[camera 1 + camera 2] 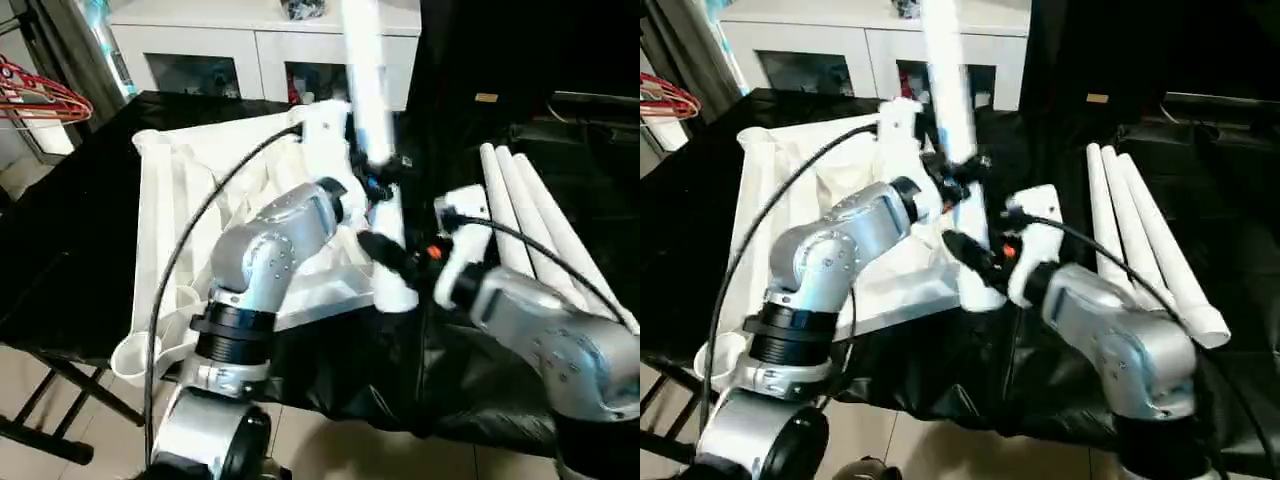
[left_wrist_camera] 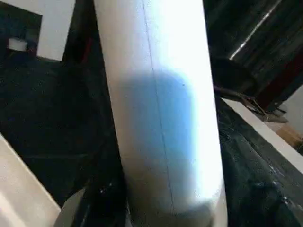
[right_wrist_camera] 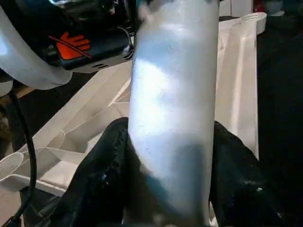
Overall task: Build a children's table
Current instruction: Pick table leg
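Red hangers (image 1: 40, 95) far left. Tabletop (image 1: 175, 200) ribs-up on black table (image 1: 70, 250). Left end effector (image 1: 372, 180) and right end effector (image 1: 385, 250) both pinch upright leg (image 1: 365, 80). Three spare legs (image 1: 540, 230) right; cabinet (image 1: 230, 45) behind.

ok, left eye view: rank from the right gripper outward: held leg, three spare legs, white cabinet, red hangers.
1. Held leg: in the right gripper itself, standing upright.
2. Spare legs: lying together to its right.
3. White cabinet: behind the table.
4. Red hangers: far left edge.
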Robot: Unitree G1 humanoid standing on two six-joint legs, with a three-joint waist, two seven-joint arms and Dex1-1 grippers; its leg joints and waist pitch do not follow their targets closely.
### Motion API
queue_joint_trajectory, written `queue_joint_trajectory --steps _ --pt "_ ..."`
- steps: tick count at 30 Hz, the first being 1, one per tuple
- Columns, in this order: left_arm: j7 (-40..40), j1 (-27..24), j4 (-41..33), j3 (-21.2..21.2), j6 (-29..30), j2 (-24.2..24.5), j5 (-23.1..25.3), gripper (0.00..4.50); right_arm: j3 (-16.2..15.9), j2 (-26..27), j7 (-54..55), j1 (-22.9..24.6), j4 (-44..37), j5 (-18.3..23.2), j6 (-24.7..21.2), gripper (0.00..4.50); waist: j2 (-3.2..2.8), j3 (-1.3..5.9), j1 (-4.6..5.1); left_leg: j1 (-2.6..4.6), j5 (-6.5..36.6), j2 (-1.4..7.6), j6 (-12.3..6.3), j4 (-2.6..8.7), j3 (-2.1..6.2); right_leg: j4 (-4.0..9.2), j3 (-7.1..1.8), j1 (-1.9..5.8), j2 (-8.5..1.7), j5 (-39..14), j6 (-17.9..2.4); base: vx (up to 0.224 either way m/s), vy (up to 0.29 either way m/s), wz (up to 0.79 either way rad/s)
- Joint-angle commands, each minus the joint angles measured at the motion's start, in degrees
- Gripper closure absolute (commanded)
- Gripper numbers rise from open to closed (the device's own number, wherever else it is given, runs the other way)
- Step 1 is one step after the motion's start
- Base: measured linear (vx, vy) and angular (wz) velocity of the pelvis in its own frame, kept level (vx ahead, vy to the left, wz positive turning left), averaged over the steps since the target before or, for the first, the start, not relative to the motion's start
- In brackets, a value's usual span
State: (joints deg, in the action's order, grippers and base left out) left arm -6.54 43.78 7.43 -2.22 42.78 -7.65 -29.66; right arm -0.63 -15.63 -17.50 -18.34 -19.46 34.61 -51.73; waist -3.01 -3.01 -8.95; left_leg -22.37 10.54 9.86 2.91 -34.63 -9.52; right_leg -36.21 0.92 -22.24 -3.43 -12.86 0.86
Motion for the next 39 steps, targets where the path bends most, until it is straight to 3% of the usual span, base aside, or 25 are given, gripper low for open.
queue_joint_trajectory --steps 1,6,7,9,13,14,15,19,23,28,39 --pt "2.3 -0.1 0.0 -1.8 1.3 -4.0 0.2 2.38 -1.6 0.8 -1.0 -1.6 -2.3 0.1 1.2 2.63 0.93 4.15 0.09 0.66 2.8 1.98 0.78 3.22 0.99 3.89 -1.78 2.84 -3.65 1.6 -9.9 0.000 0.000 0.00" --pt "1.7 -0.4 -0.3 -1.7 2.0 -4.1 -1.1 2.53 -1.8 0.6 -0.9 -1.7 -2.2 -1.4 2.3 2.63 0.92 4.14 0.10 0.66 2.8 1.96 0.93 3.24 1.02 3.87 -1.79 2.89 -3.64 2.3 -9.6 0.000 0.000 0.00" --pt "0.0 -0.5 -0.3 -1.0 2.0 -3.2 -2.0 2.56 -0.7 0.6 -2.1 -1.3 -1.7 0.4 2.2 2.07 0.89 4.13 0.17 0.68 2.9 1.99 1.00 3.26 1.03 3.84 -1.79 2.89 -3.65 2.6 -9.6 0.000 0.000 0.00" --pt "-1.5 -0.5 -0.3 -0.4 2.1 -2.5 -2.5 2.57 -0.1 0.4 -2.9 -1.0 -1.7 1.2 2.0 1.90 0.93 4.09 0.20 0.64 3.2 1.95 0.73 3.29 1.01 3.93 -1.79 2.95 -3.66 2.2 -9.6 0.000 0.000 0.00" --pt "-12.4 -0.8 -1.8 2.9 1.9 1.4 -5.0 2.60 1.9 -2.2 -8.2 0.1 -1.9 4.6 0.5 1.72 1.00 4.17 -0.01 0.58 2.4 1.97 -0.09 3.21 0.94 3.78 -1.83 2.98 -3.70 2.8 -9.7 0.000 0.000 0.00" --pt "-13.0 -0.9 -2.0 3.0 1.9 1.6 -5.1 2.61 2.0 -2.4 -8.5 0.2 -1.9 4.7 0.4 1.49 0.95 4.16 -0.04 0.61 2.4 1.98 -0.20 3.23 0.95 3.82 -1.81 2.93 -3.72 2.8 -9.9 0.000 0.000 0.00" --pt "-20.2 -1.4 -3.1 4.7 1.8 4.0 -6.9 2.62 2.7 -4.9 -12.5 0.9 -2.1 6.9 -0.8 1.45 1.25 4.15 -0.06 0.65 2.5 1.97 -0.51 3.22 0.90 3.87 -1.80 3.01 -3.77 2.6 -10.1 0.000 0.000 0.00" --pt "-33.0 -3.0 -4.5 5.9 1.4 7.8 -11.0 2.62 2.4 -10.6 -20.5 2.4 -3.5 10.2 -2.7 1.39 1.20 4.06 -0.29 0.60 2.1 2.22 -1.47 3.19 0.83 3.66 -1.84 2.99 -3.83 2.6 -11.1 0.000 0.000 0.00" --pt "-42.2 -3.2 -4.4 5.4 3.0 10.2 -14.2 2.62 2.8 -14.0 -26.6 3.9 -4.9 13.6 -4.1 1.39 1.29 3.90 -0.17 0.63 3.6 2.16 -1.95 3.25 0.77 3.94 -1.75 2.86 -3.98 -1.1 -11.7 0.000 0.000 0.00" --pt "-45.6 -2.7 -4.5 5.6 3.3 11.1 -15.8 2.62 2.7 -15.6 -28.6 4.2 -5.2 14.4 -4.3 1.39 1.20 3.84 -0.37 0.92 4.7 2.42 -1.23 3.43 0.75 4.19 -1.82 2.59 -4.02 -4.5 -11.8 0.000 0.000 0.00" --pt "-50.0 -2.8 -4.1 5.6 3.6 11.7 -17.8 2.64 2.0 -16.3 -30.4 5.1 -5.5 16.4 -4.8 2.38 1.21 4.03 -0.79 0.83 3.7 2.40 -1.66 3.26 0.74 4.02 -1.81 2.61 -4.06 -3.1 -12.3 0.000 0.000 0.00"
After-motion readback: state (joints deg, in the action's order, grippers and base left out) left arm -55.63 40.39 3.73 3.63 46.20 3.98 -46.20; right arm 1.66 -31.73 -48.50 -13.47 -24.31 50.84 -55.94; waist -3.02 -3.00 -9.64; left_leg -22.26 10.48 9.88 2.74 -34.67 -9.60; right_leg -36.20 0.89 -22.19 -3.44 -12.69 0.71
